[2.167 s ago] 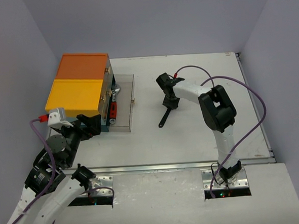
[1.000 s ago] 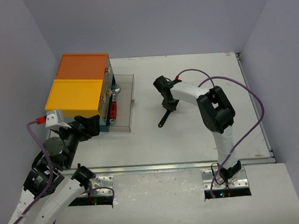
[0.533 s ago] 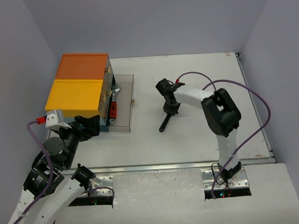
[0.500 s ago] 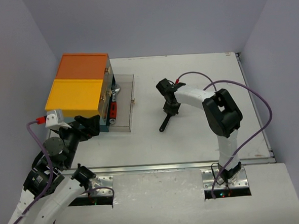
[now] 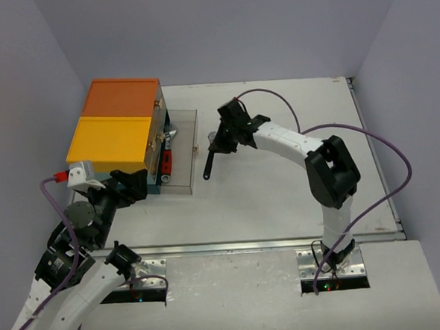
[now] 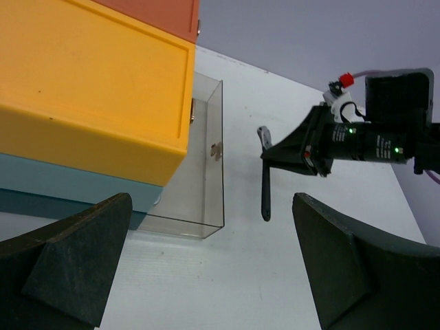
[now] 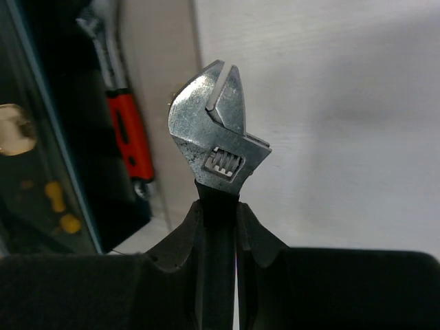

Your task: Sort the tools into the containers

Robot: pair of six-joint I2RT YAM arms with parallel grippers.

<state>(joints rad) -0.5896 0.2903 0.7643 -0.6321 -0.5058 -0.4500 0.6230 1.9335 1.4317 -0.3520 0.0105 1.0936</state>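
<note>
Steel wrench [image 7: 217,141] is pinched by its black handle in the nearly closed right gripper [image 7: 218,218], seemingly to drop it into the pulled-out clear drawer [image 5: 190,167].

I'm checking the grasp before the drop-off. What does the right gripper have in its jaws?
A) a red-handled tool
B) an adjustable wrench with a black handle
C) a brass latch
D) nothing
B: in the right wrist view the right gripper is clamped on the black handle of the adjustable wrench, whose silver head sticks out past the fingers.
</note>
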